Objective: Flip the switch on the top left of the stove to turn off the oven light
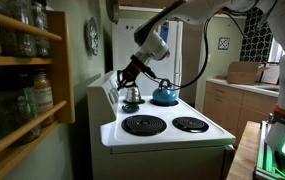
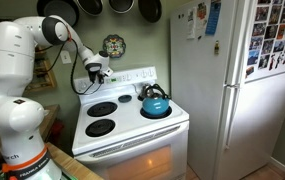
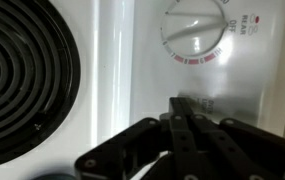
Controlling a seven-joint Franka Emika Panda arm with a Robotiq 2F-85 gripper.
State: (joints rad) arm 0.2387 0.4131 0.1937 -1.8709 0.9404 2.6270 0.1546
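Black two-finger gripper (image 3: pixel 182 112) is reaching in clenched, its fingers pressing together on nothing, at the raised white back control panel (image 3: pixel 132 50) of the large white electric stove (image 2: pixel 132 135), just under a round white dial (image 3: pixel 194 30). I cannot tell if it is touching. A blue kettle (image 2: pixel 155 103) is sitting on the stove, on a front burner.

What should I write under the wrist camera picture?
The robot's black claw at the stove's white back panel, close to a dial and a coil burner.

Count: 1 stove (image 2: pixel 142 128) w/ 2 bare coil burners (image 1: pixel 144 124) on the left, 1 blue kettle (image 2: pixel 155 104), 1 fridge (image 2: pixel 222 90).
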